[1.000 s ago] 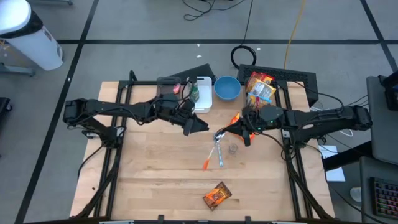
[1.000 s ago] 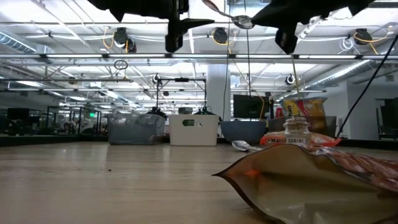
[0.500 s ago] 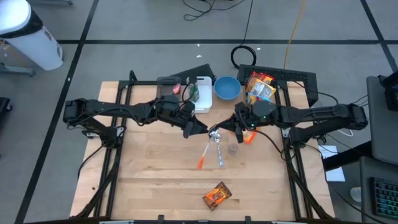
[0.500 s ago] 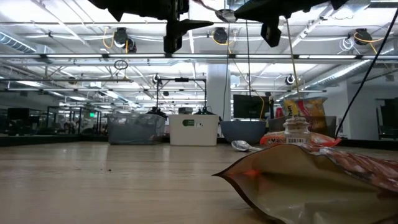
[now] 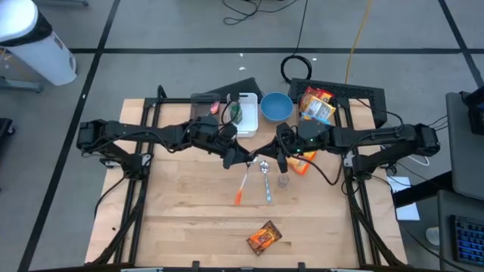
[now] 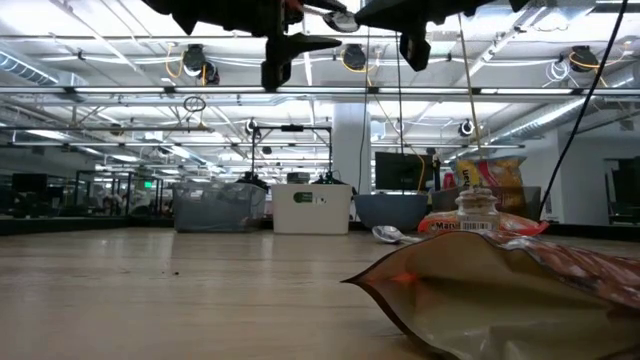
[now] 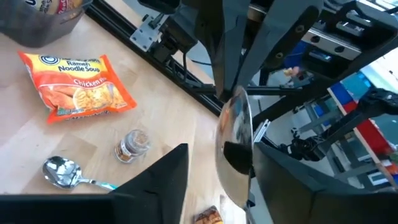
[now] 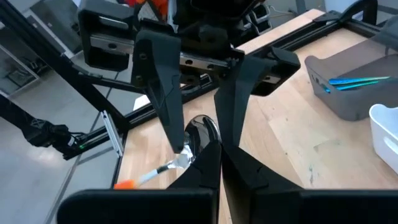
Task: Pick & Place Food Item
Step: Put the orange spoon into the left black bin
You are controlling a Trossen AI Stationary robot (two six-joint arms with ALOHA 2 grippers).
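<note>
Two grippers meet nose to nose above the middle of the table, well up off the wood. The right gripper is clamped tight on the bowl tip of a metal spoon with an orange handle; its fingers look pinched right together on it in the right wrist view. The spoon's bowl sits in the gap between the left gripper's spread fingers, which don't look closed on it.

On the table just right of the hanging spoon, a second spoon with a light blue handle lies flat, and a small spice jar stands just beside it. An orange ramen noodle packet lies a bit further right, under the right arm. Near the front edge, well apart from the rest, lies a dark orange snack packet.

Along the far edge there's a grey bin, a white container, a blue bowl and a bag of chips.
</note>
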